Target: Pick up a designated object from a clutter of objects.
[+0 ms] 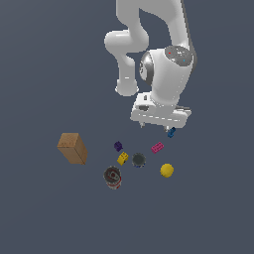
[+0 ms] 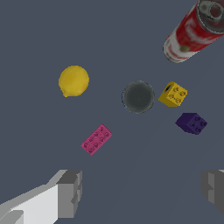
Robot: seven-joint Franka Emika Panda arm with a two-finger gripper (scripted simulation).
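1. While the arm hangs over the clutter, the gripper (image 1: 155,124) sits at 12 o'clock of the group in the exterior view. It is near the blue piece (image 1: 171,132), which shows just below the hand's right corner in that view.
2. Wrist view: two grey fingers (image 2: 70,192) stand far apart at the frame edges, so the jaws are wide with nothing between them.
3. Blue piece does not show in the wrist view. In the exterior view it lies at 1 o'clock from the magenta brick (image 1: 157,147), close but apart. Contact with the gripper: cannot tell.
4. Taking the dark cup (image 1: 139,159) as clock centre in the exterior view:
   - magenta brick at 2 o'clock, near
   - yellow ball (image 1: 166,170) at 4 o'clock
   - yellow block (image 1: 122,158) at 9 o'clock, just beside
   - purple cube (image 1: 118,146) at 10 o'clock
   - red can (image 1: 112,177) at 8 o'clock, upright, closed top visible
5. Brown box (image 1: 73,148) is at 9 o'clock, well apart from the rest, standing upright.
6. Wrist view confirms the yellow ball (image 2: 74,81), magenta brick (image 2: 96,139), cup (image 2: 138,96), yellow block (image 2: 173,94), purple cube (image 2: 191,123) and can (image 2: 197,29), all separate and none touching.
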